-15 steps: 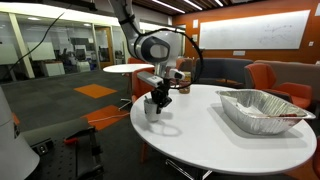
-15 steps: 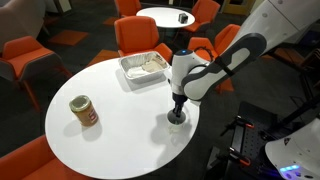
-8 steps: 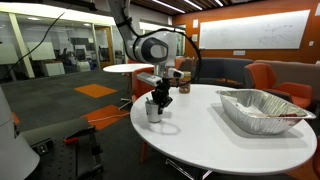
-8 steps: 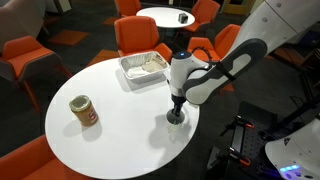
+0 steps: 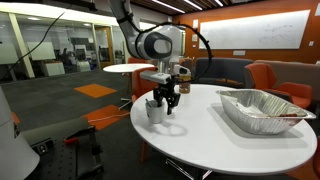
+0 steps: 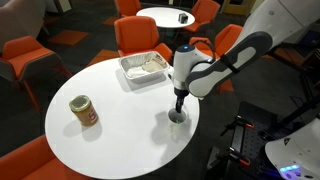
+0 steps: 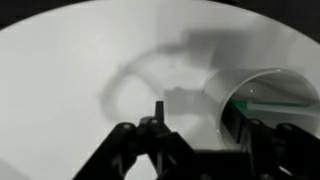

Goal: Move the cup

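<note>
the cup point(image 6: 177, 125) stands upright, mouth up, with one finger of the open gripper point(image 6: 179, 106) inside it and its wall between the jaws.

Open-plan office lounge. A large round white table point(image 5: 230, 140) fills the foreground, ringed by orange chairs point(image 6: 140, 35). A smaller round white table point(image 5: 125, 68) stands behind it. Grey carpet point(image 5: 60, 110) with an orange patch point(image 5: 95, 90) covers the floor. Glass partitions point(image 5: 70, 40) at the back, a whiteboard point(image 5: 250, 35) on an orange wall point(image 5: 312, 30), strip lights point(image 5: 170, 5) overhead
</note>
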